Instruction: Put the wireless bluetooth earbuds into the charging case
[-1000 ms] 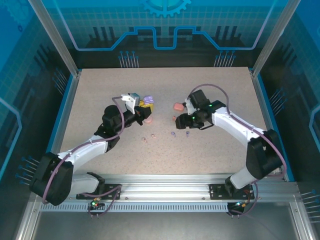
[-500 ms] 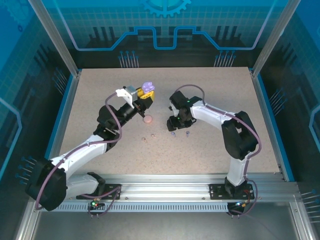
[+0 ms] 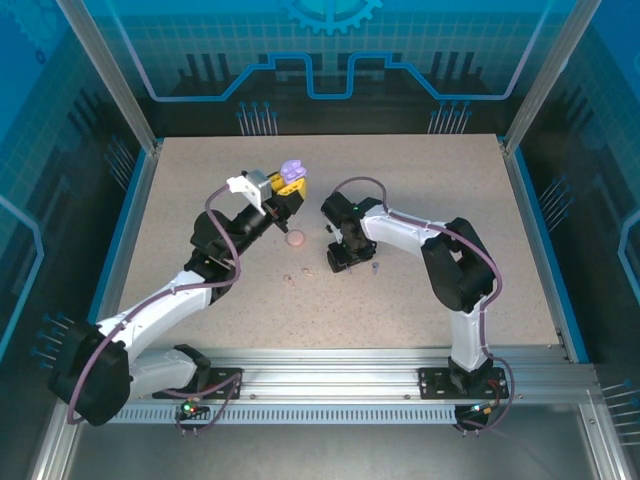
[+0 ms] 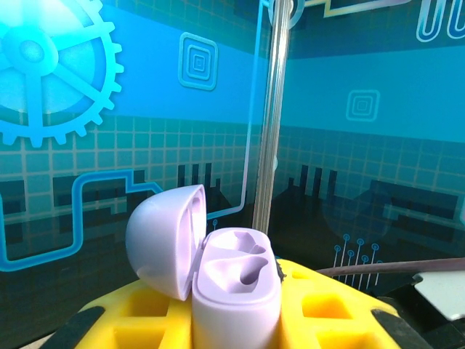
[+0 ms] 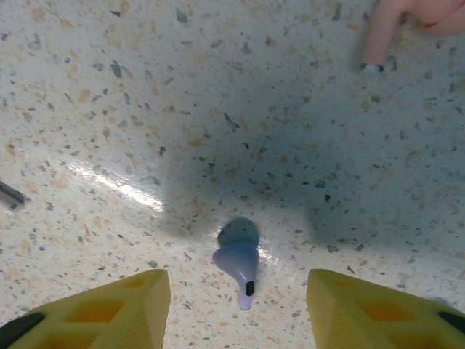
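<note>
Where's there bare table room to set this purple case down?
Bare: the table's far right corner beyond the right arm, and the left strip beside the left arm. Crowded: the middle, with the pink case, loose earbuds and the right gripper over a purple earbud.

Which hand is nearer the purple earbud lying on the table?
Right. The right hand hangs over the purple earbud, fingers either side; the left hand is apart, shut on the purple charging case.

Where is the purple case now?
The purple case sits lid-open in the left gripper, left of centre in the top view, beyond the pink object.
</note>
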Available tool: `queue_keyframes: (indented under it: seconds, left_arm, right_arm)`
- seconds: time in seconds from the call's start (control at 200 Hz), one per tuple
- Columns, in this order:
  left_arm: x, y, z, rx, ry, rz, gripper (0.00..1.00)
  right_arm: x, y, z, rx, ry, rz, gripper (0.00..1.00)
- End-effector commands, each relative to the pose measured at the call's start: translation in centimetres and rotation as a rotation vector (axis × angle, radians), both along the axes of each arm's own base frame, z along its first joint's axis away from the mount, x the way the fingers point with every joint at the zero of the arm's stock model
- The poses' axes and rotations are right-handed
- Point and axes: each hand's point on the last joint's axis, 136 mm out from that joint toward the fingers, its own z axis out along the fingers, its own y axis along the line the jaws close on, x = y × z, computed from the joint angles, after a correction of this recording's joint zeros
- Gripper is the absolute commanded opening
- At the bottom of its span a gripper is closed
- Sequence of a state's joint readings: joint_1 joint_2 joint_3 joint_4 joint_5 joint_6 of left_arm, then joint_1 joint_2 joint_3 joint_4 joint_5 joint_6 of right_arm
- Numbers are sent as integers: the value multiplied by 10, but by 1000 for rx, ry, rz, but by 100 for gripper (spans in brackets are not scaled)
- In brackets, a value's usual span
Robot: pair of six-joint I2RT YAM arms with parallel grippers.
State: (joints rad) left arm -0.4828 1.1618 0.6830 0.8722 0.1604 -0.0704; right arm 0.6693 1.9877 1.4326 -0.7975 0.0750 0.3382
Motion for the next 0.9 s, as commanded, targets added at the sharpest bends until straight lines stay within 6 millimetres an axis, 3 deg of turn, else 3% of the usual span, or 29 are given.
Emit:
queue_keyframes:
  seconds: [0.0,0.455,0.895]
  left_arm:
    - [-8,5,25,-16,-70,20,0]
    - [-7,5,23,-14,-62,20,0]
    - [-8,5,24,-10,-66,22,0]
  right_arm:
    - [-4,-2,-4,-42,13,22,50]
    - [2,6,-15,-38,32,36,43]
    - [-4,1,-19,-50,45,39,33]
